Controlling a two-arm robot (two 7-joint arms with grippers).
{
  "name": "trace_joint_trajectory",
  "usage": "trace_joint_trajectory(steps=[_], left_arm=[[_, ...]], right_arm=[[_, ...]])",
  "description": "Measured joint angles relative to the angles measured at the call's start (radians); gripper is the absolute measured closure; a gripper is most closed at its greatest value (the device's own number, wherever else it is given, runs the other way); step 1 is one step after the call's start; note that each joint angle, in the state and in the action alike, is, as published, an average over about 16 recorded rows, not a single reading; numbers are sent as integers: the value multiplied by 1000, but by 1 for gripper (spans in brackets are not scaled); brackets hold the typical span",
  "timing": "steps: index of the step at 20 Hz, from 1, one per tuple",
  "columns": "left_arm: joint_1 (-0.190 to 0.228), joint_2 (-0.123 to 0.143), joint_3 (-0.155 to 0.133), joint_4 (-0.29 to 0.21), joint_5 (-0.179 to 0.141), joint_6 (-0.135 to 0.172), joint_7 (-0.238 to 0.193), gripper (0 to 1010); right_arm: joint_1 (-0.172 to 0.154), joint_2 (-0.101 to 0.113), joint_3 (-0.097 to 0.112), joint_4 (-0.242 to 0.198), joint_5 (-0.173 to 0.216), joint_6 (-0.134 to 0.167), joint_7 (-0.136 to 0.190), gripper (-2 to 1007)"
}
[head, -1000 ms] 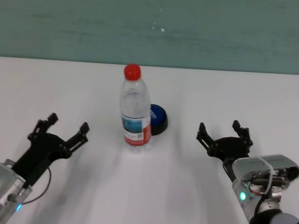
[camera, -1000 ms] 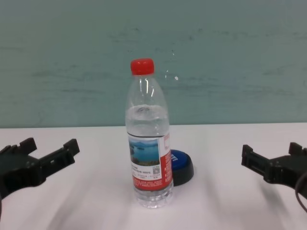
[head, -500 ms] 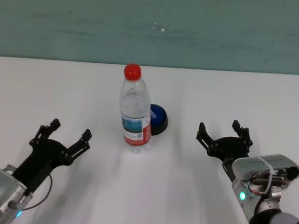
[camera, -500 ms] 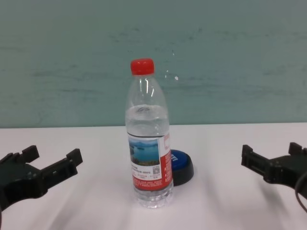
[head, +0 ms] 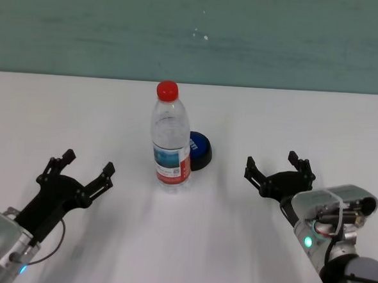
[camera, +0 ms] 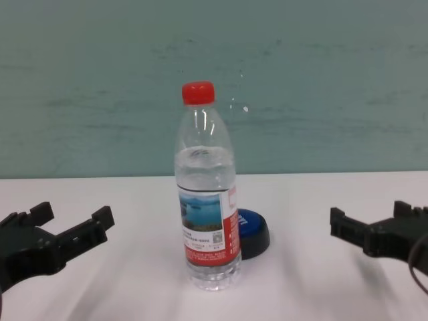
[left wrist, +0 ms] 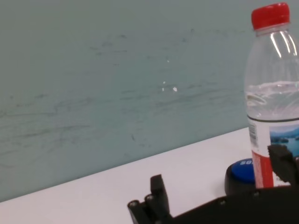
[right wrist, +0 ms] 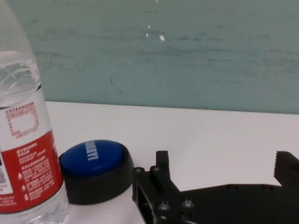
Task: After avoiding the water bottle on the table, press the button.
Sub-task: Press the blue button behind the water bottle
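The water bottle (head: 171,140) stands upright mid-table, clear with a red cap and a red-and-white label; it also shows in the chest view (camera: 206,194), the left wrist view (left wrist: 273,102) and the right wrist view (right wrist: 25,140). The blue-domed button (head: 200,150) on a black base sits just behind the bottle to its right, partly hidden by it; the chest view (camera: 254,231) and right wrist view (right wrist: 96,168) show it too. My right gripper (head: 279,173) is open and empty, right of the button. My left gripper (head: 85,167) is open and empty, left of the bottle.
The white table (head: 273,121) reaches back to a teal wall (head: 195,33). Nothing else stands on it.
My right gripper has shifted slightly left toward the button. My left gripper drew back a little toward me earlier and has since held still.
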State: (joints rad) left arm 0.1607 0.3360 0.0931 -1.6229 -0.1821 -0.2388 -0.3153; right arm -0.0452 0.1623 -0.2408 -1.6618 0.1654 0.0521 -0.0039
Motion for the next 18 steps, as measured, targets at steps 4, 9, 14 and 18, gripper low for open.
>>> trace_joint_trajectory(steps=[4,9,14,18], left_arm=[[-1,0,0,0,-1,1,0,0],[-1,0,-1,1,-1,2,0,0],[-1,0,-1,1,-1,2,0,0],[-1,0,-1,1,-1,2,0,0]], right_arm=[[15,1,12,-3,-11,33,24,1],[46,3,29,11,-24,57,57,1],[86,3,45,42,-32,69,96,1],[121,3,55,77,-35,72,126,1]])
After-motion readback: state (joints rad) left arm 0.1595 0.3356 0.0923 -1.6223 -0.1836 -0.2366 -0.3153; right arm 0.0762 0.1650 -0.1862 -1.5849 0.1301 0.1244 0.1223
